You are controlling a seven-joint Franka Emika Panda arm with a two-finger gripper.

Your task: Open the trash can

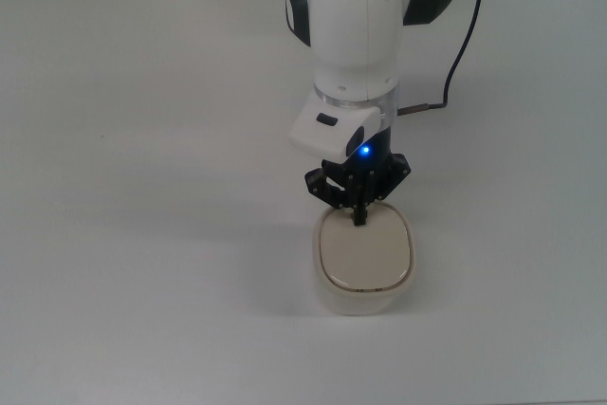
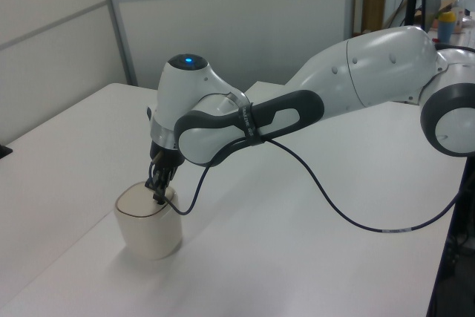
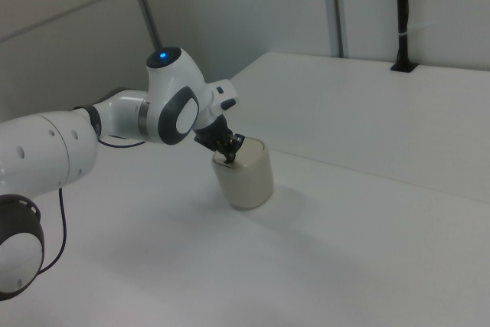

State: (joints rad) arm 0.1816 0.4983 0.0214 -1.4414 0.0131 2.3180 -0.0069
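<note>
The trash can (image 1: 365,267) is a small cream-white bin with a flat beige lid, standing on the white table; it also shows as the trash can (image 2: 147,226) and the trash can (image 3: 245,172). Its lid lies flat and closed. My gripper (image 1: 359,219) points down at a slant with its fingers shut together, the tips touching the lid's rim at the edge nearest the arm. The same contact shows at the gripper (image 2: 158,198) and the gripper (image 3: 229,156). The fingertips cover the spot on the rim, so the button is hidden.
The white table (image 1: 142,139) spreads around the bin. A black cable (image 2: 334,206) hangs from the arm and loops above the table in the left view. Wall panels (image 2: 245,20) stand behind the table.
</note>
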